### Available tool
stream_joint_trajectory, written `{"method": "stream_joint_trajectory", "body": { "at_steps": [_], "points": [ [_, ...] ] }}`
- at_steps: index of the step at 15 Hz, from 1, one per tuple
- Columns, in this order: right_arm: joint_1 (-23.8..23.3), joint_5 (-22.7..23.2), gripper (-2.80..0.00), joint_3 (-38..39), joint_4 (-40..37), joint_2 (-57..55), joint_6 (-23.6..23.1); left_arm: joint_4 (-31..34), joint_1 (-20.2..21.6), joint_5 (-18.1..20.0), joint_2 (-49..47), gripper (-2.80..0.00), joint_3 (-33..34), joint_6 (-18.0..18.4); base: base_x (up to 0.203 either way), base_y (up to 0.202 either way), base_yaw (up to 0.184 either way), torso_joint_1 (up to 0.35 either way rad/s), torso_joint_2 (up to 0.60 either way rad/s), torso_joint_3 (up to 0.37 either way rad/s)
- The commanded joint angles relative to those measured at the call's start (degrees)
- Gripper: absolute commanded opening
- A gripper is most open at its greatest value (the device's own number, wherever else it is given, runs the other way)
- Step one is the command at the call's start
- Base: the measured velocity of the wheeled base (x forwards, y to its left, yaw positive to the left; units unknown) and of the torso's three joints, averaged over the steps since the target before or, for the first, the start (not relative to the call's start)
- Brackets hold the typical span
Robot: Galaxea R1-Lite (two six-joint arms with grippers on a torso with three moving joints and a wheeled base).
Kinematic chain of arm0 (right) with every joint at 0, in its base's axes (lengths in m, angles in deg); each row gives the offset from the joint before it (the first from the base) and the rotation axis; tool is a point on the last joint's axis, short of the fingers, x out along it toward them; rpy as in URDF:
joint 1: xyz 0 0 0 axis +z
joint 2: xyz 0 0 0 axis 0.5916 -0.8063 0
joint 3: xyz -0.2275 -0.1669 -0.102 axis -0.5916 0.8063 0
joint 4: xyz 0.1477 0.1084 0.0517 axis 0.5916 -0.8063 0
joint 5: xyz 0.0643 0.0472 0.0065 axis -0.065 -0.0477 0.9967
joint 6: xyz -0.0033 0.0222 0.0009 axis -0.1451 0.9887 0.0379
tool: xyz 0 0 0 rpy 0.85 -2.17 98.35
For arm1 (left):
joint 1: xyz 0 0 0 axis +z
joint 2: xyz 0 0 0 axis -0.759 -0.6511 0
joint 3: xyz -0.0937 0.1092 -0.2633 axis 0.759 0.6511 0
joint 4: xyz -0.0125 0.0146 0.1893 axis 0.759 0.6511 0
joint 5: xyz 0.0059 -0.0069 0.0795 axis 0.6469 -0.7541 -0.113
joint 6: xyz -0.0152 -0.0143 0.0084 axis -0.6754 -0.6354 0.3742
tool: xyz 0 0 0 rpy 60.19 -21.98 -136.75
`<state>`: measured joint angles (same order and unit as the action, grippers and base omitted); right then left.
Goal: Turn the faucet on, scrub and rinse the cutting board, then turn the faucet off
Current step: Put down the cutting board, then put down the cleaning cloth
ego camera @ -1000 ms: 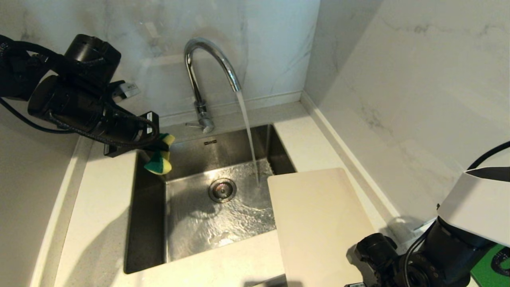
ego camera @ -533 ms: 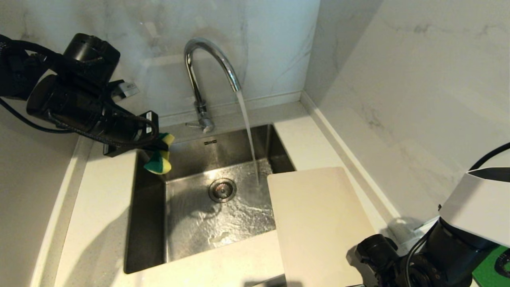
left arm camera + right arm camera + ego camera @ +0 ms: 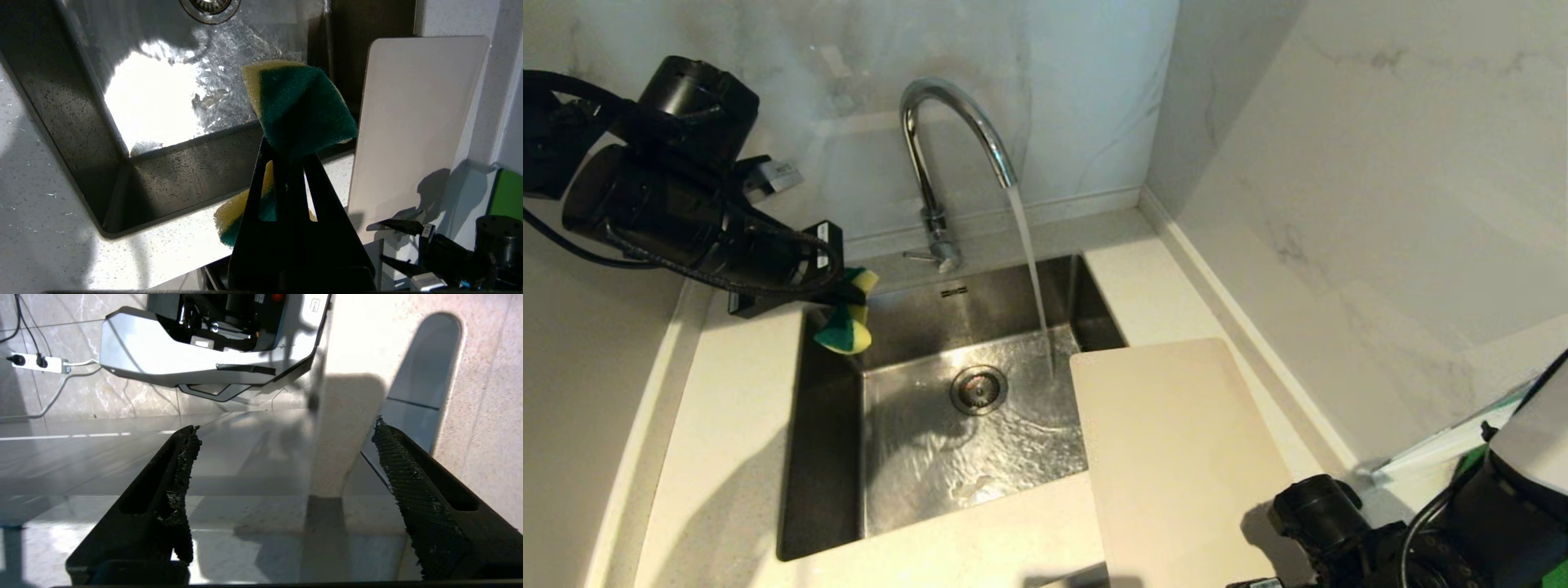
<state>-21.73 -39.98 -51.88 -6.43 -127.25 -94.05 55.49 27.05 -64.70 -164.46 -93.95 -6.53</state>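
Faucet point(image 3: 947, 139) pours into the sink point(image 3: 827, 457); left gripper point(image 3: 848, 314) pinches a sponge point(image 3: 847, 335); right gripper point(image 3: 286, 465) fingers spread by the cutting board point(image 3: 1176, 457) on the bench point(image 3: 727, 425).

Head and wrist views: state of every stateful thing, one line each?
faucet: on, water streaming into the sink.
sink: wet basin, drain uncovered.
cutting board: lying flat on the counter, one corner over the sink, free of both hands.
sponge: pinched, held above the sink's edge.
left hand: shut on the sponge.
right hand: open, empty, at the board's slot end.
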Motion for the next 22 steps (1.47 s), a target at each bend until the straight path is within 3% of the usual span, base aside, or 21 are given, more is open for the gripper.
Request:
{"method": "stream_joint_trajectory", "body": {
  "at_steps": [1, 12, 17, 22],
  "points": [
    [0.0, 0.4, 0.00, 2.5, 0.0, 4.6, -0.5, 0.3, -0.7, -0.1, 0.8, -2.80, 0.1, -1.1, 0.000, 0.000, 0.000, 0.000, 0.00, 0.000],
    [-0.3, 6.9, 0.00, 1.7, -0.1, 17.7, 1.8, 0.6, -1.7, -0.7, 2.7, -2.80, 0.1, -1.6, 0.000, 0.000, 0.000, 0.000, 0.00, 0.000],
    [-1.1, 9.0, 0.00, -1.4, -0.1, 23.3, 8.7, 2.0, -2.6, -3.1, 4.5, -2.80, 0.0, -1.5, 0.000, 0.000, 0.000, 0.000, 0.00, 0.000],
    [-1.1, 9.8, 0.00, -4.0, -0.1, 28.2, 23.4, 2.0, -2.8, -3.8, 4.6, -2.80, -0.2, -1.7, 0.000, 0.000, 0.000, 0.000, 0.00, 0.000]
  ]
}}
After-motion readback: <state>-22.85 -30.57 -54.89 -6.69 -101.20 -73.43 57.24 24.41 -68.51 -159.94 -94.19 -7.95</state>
